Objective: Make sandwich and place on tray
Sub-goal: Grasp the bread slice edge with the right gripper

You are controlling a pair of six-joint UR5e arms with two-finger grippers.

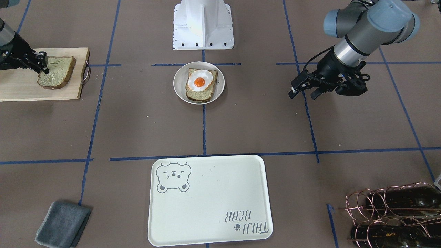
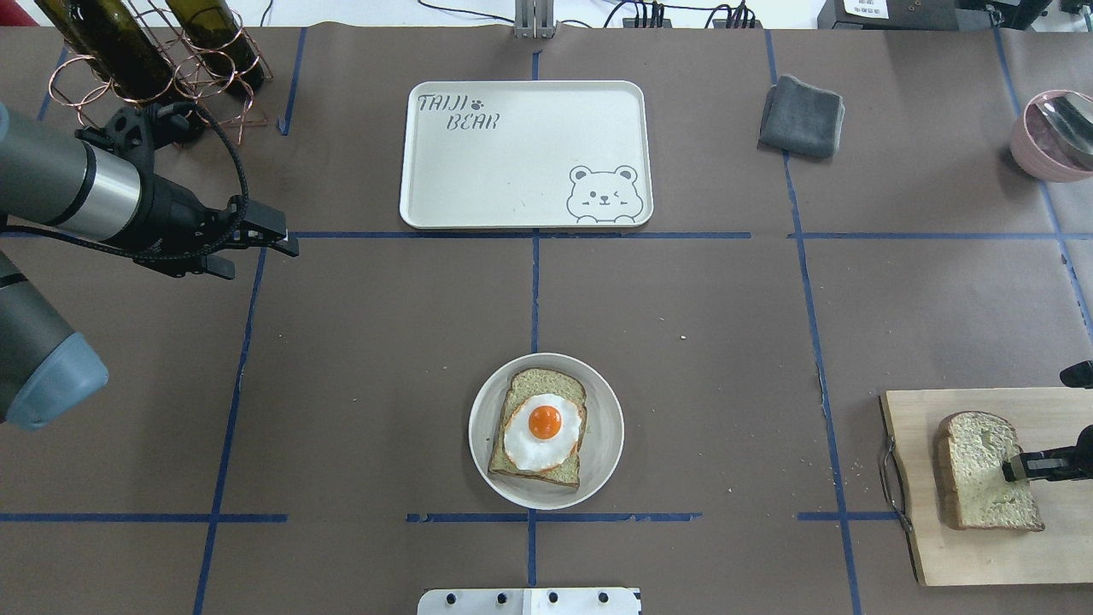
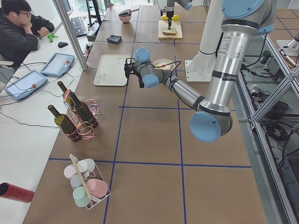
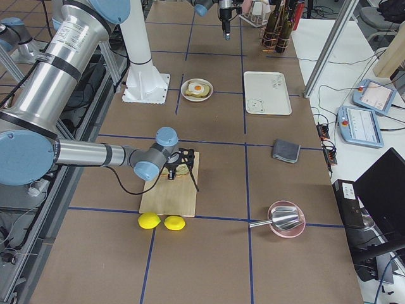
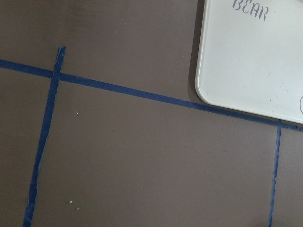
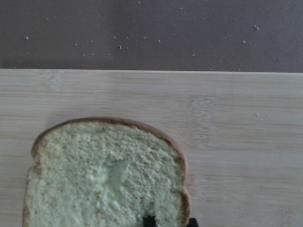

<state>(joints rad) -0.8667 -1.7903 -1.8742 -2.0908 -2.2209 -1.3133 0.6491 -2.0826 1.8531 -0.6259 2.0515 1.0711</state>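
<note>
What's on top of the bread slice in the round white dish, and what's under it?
A fried egg lies on the bread slice, hiding its middle; only its edges show. The slice rests in the white dish, whose floor beneath is covered.

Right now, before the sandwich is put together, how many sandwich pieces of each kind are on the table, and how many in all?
Bread slices: 2 (dish slice in the white dish; board slice on the cutting board)
Fried eggs: 1 (fried egg on top of the dish slice)
Total: 3
</note>
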